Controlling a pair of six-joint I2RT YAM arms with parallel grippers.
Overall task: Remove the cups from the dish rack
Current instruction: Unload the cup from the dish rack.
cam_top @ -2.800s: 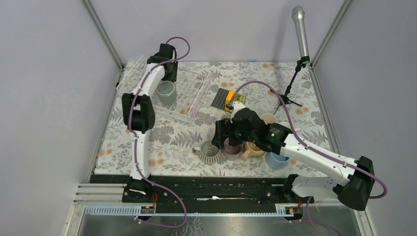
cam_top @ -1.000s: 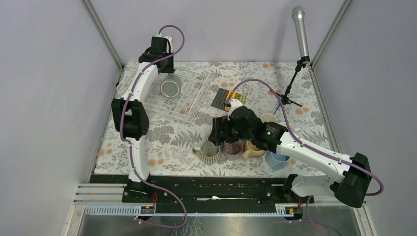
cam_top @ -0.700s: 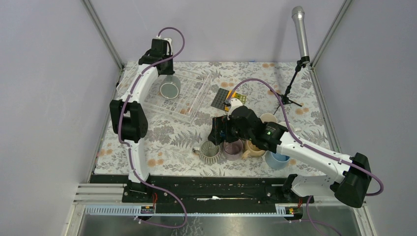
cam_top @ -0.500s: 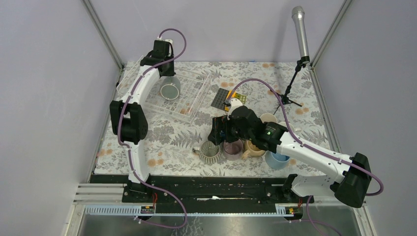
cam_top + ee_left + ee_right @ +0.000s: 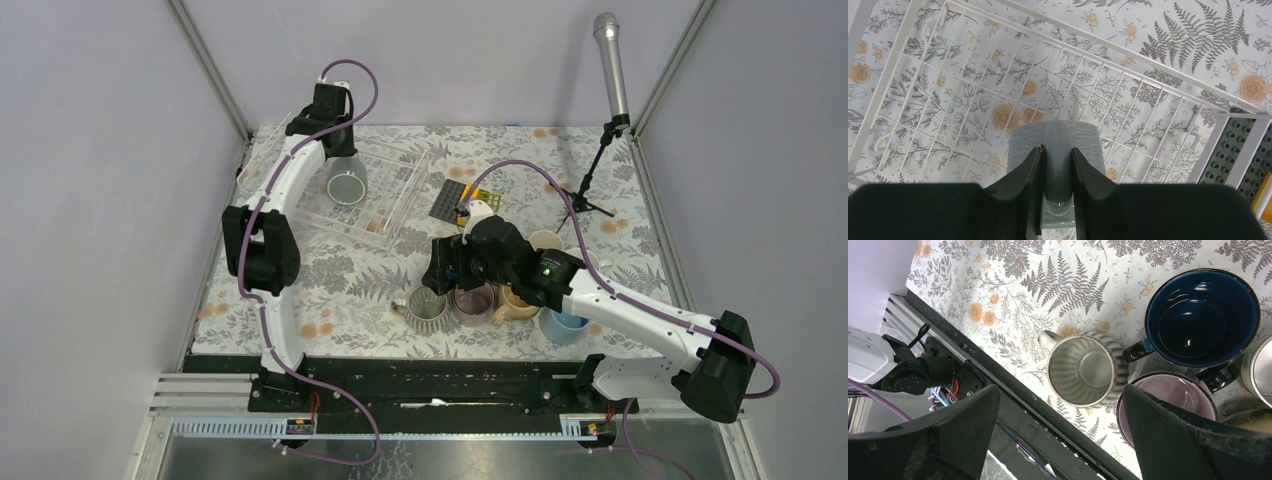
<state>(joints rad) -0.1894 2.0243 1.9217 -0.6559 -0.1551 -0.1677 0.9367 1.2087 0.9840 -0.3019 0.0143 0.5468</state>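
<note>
A big counter with a leaf and flower cloth fills the space. At its far left lies the dish rack, made of thin white bars. The left arm reaches all the way out over the rack. The right arm bends in over the near middle of the counter.

A bunch of cups stands there on the cloth, close together and out of the rack. There is a ribbed cup, a navy cup, a mauve cup, a tan cup and a light blue cup. One grey cup is over the rack, tipped on its side. I cannot tell if it touches the bars.

The left pincer is clenched tight on the grey cup's handle. The right pincer is spread wide and holds nothing. It hangs above the ribbed cup.
</note>
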